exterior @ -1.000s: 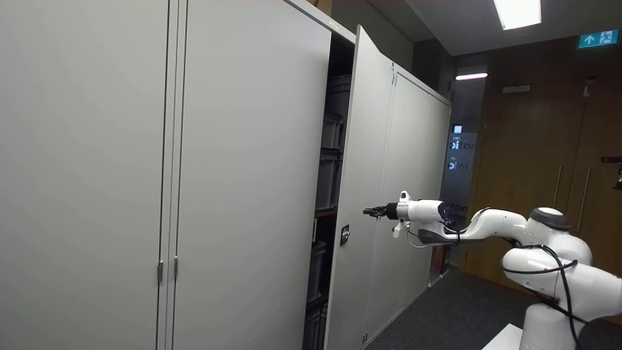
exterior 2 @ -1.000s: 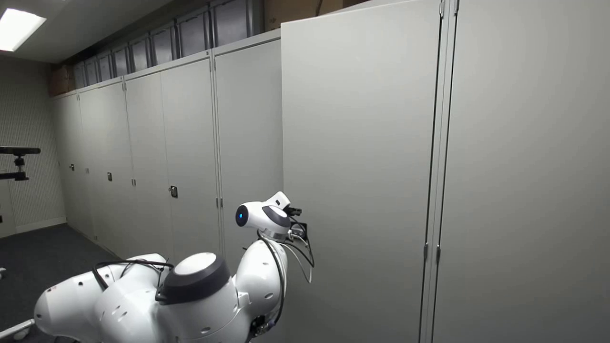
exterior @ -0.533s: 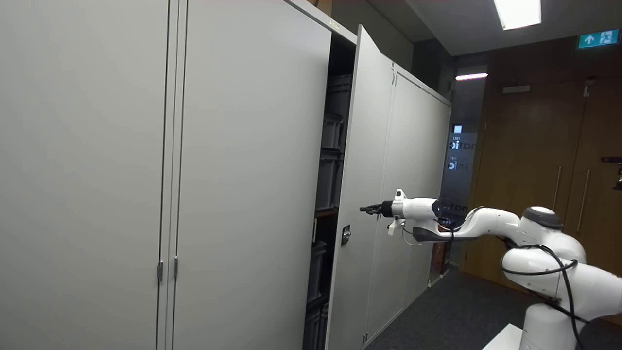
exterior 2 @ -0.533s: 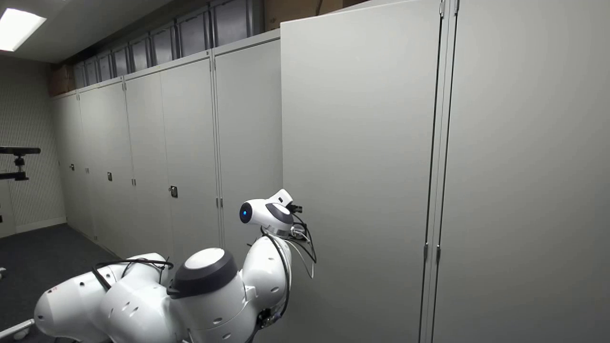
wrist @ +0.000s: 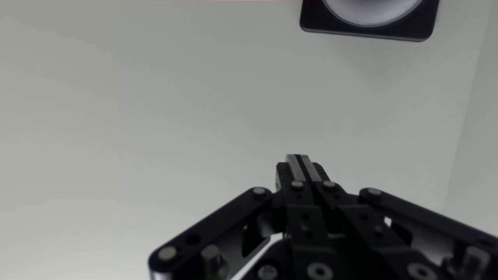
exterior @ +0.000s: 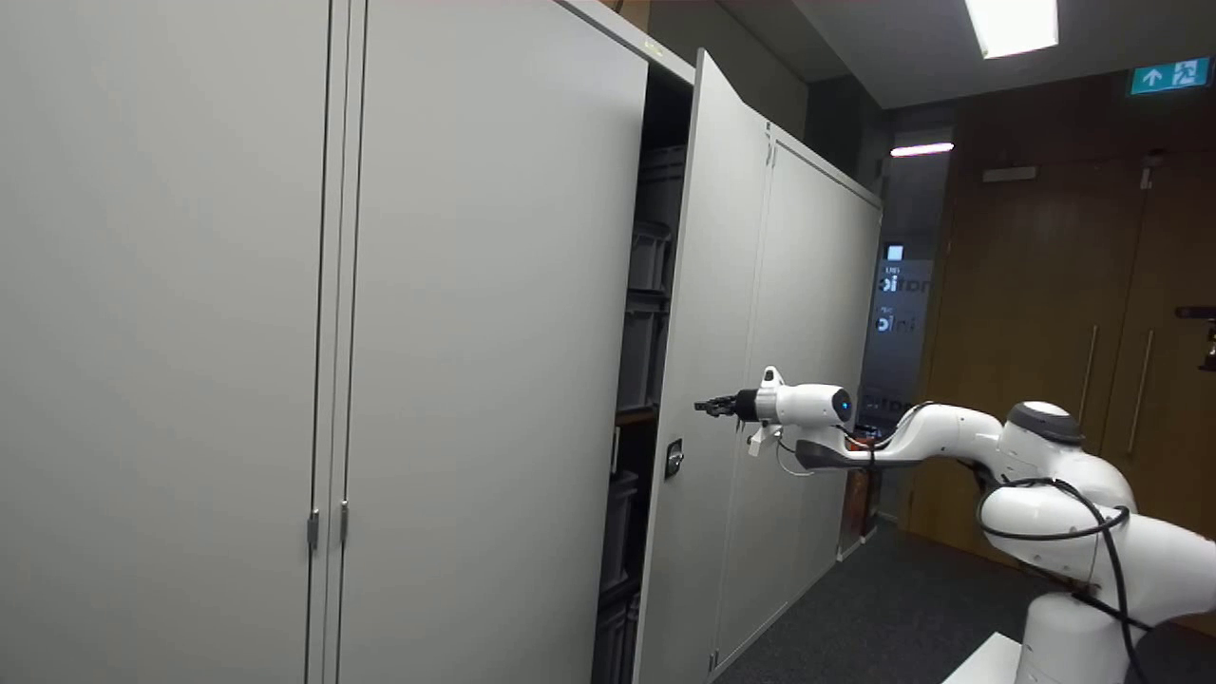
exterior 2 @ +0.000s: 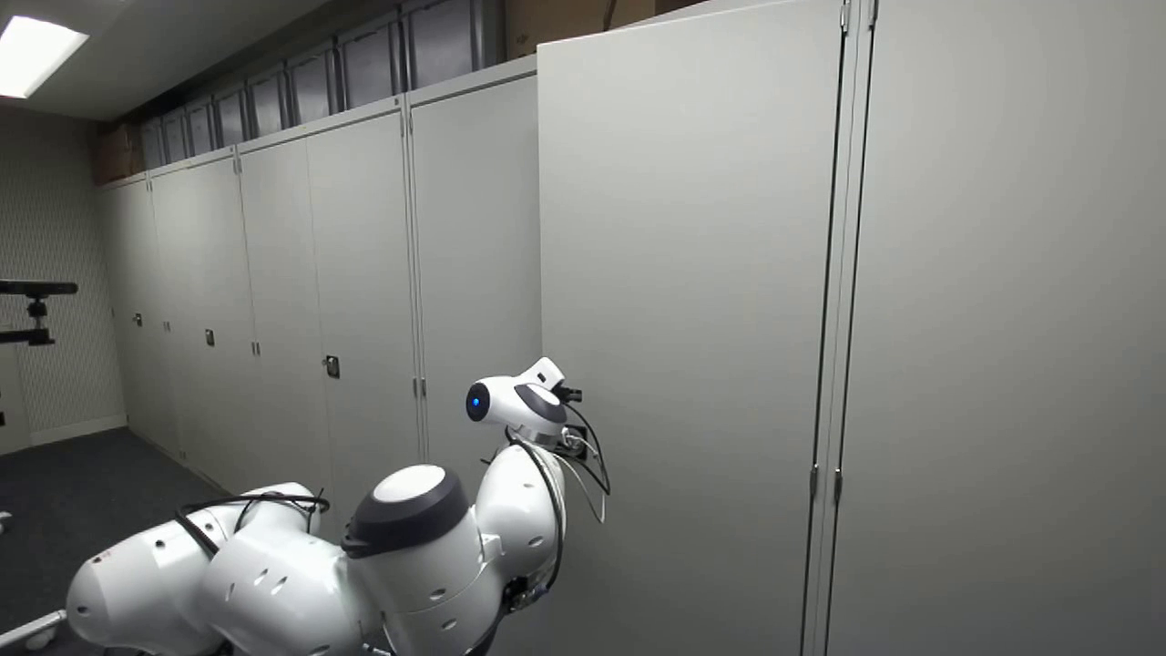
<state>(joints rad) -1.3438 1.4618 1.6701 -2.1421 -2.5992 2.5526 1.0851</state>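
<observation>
Facing the ajar cabinet door (exterior: pixel 711 304), my tool (wrist: pixel 298 156), pressed fully together, hovers near and above the door's black-framed latch (exterior: pixel 674 458).

Both exterior views give me a blown-out white ceiling light (exterior: pixel 1014 27), an exit sign (exterior: pixel 1170 77) glows in one corner, and the wooden doors (exterior: pixel 1031 285) sit in gloom! My wrist view: flat grey light, faint shadow below the door handle (wrist: pixel 371 11), gripper (wrist: pixel 298 158) slightly soft.

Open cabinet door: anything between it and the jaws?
Nothing visible. In the wrist view, only bare door lies ahead of the shut jaws; its latch, at the picture's upper right, isn't between them.
</observation>
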